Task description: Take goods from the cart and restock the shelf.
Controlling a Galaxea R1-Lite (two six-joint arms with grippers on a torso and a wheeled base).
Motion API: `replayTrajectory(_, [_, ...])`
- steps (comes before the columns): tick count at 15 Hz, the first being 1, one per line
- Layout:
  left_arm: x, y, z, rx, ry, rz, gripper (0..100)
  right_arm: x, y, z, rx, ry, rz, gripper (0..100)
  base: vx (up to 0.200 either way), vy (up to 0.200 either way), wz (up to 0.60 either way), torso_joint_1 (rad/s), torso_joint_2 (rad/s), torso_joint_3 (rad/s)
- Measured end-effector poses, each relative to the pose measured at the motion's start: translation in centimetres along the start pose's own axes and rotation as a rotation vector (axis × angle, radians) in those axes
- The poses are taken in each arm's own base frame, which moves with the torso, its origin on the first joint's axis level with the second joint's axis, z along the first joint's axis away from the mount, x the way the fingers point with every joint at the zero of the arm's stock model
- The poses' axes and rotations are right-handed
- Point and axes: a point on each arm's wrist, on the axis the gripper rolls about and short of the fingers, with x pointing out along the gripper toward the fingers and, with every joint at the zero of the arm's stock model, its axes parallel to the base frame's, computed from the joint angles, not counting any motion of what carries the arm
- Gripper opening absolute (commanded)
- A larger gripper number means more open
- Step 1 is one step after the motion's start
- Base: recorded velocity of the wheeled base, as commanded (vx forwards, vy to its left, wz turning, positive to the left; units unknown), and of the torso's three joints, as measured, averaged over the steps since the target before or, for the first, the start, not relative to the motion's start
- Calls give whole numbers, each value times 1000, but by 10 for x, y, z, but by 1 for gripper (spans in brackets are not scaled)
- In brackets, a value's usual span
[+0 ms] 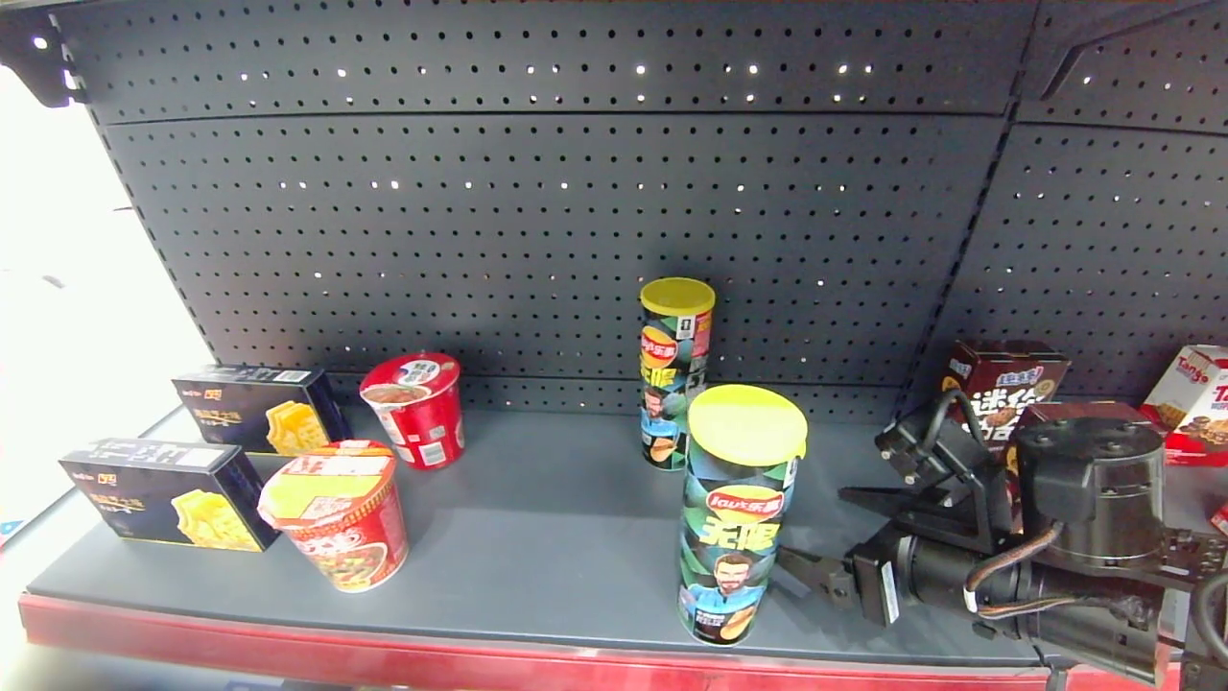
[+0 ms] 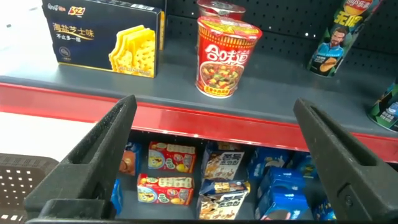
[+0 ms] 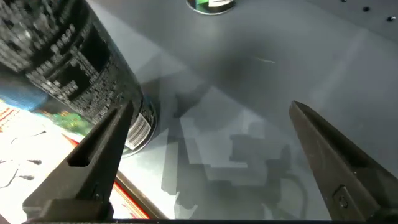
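Shelf [image 1: 556, 537]: two chip cans [image 1: 739, 518], two noodle cups [image 1: 341, 523], two navy boxes [image 1: 168, 494] (both jaws spread)

On the shelf [image 1: 556, 518], far left: rear box [image 1: 259, 410] behind front box [image 1: 168, 494]. Just right of those, rear noodle cup [image 1: 414, 408] behind front noodle cup [image 1: 336, 513], both upright. Right of centre, rear can [image 1: 675, 372] upright near the back panel [image 1: 537, 240], front can [image 1: 739, 513] before it, near the shelf's front edge. Right hand [image 1: 825, 533] just right of the front can, low over the shelf. Farther right, at the back, inner snack box [image 1: 1003, 384], then outer snack box [image 1: 1190, 403]. Under the shelf, cartons [image 2: 165, 180] side by side on a lower level.
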Motion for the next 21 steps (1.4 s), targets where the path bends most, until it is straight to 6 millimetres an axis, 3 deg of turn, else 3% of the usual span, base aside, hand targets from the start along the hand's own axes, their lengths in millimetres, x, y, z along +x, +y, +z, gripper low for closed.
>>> replayTrajectory(17, [0, 1, 0, -41, -7, 23, 100, 16, 14, 5, -22, -9, 51, 100, 0, 0, 0, 0, 0, 0])
replayTrajectory(21, [0, 0, 0, -38, -7, 21, 100, 14, 13, -5, -19, 23, 46, 100, 0, 0, 0, 0, 0, 0])
